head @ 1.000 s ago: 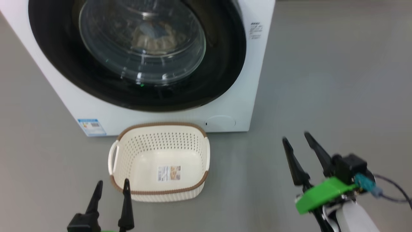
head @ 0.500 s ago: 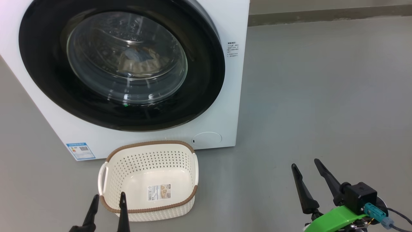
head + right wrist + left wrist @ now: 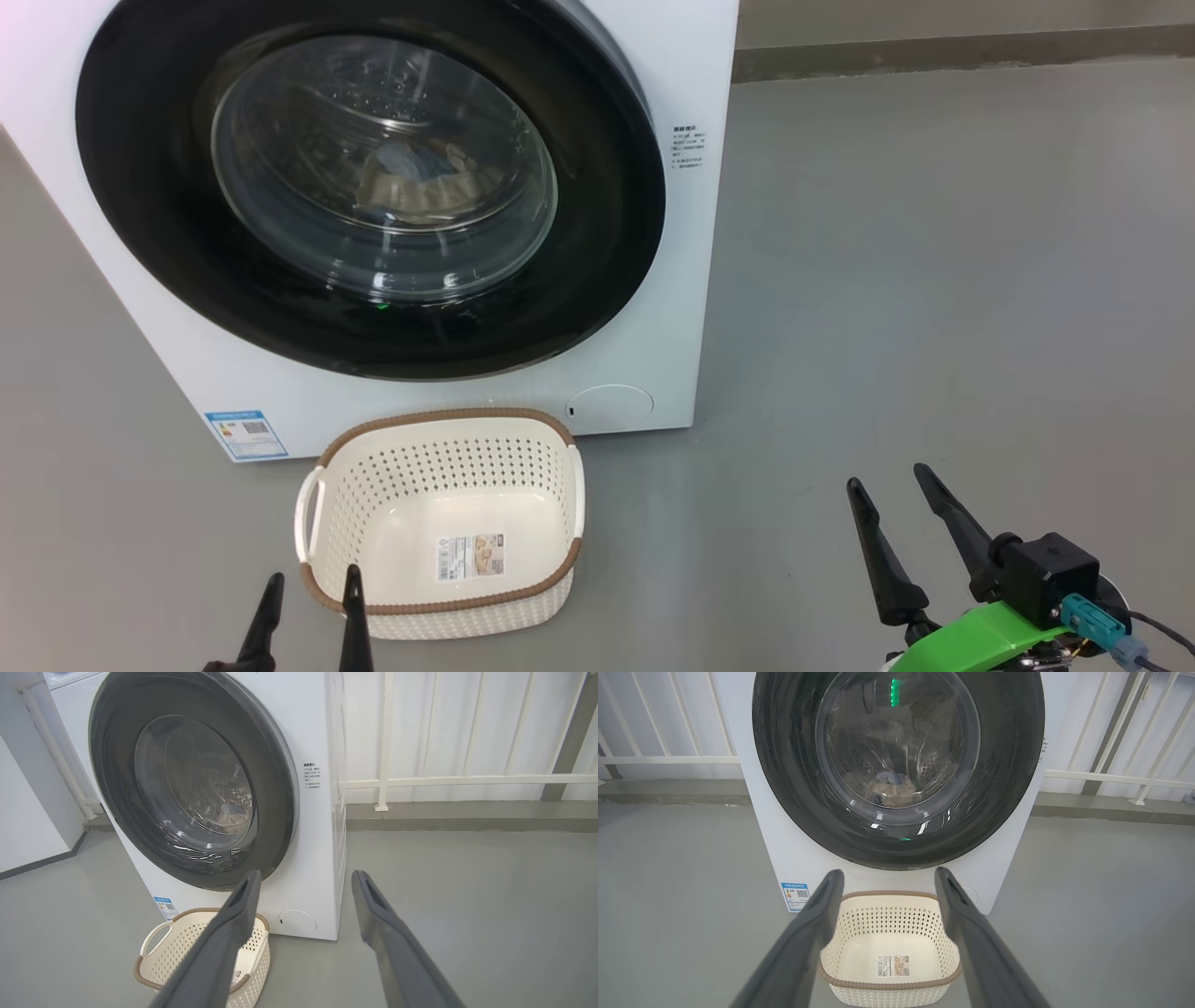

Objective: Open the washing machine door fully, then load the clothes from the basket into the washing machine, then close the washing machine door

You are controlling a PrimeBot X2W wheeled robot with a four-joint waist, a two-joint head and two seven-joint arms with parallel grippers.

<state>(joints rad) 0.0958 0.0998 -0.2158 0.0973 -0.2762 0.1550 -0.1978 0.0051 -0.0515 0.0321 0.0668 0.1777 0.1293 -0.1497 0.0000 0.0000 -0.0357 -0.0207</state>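
I'm seeing the clothes (image 3: 420, 182) lying inside the washing machine (image 3: 667, 308), behind the shut washing machine door (image 3: 602, 233). The basket (image 3: 448, 415) is sitting just before the machine. Left gripper (image 3: 314, 575) and right gripper (image 3: 888, 478) are hovering before it too, fingers spread, grasping nothing.

A white washing machine (image 3: 672, 280) fills the upper left of the frame, its round door (image 3: 597, 233) shut, with clothes (image 3: 420, 187) behind the glass. A cream basket (image 3: 448, 415) sits at lower centre, just before it. The left gripper (image 3: 313, 577) at bottom left and the right gripper (image 3: 887, 476) at lower right both have their fingers spread
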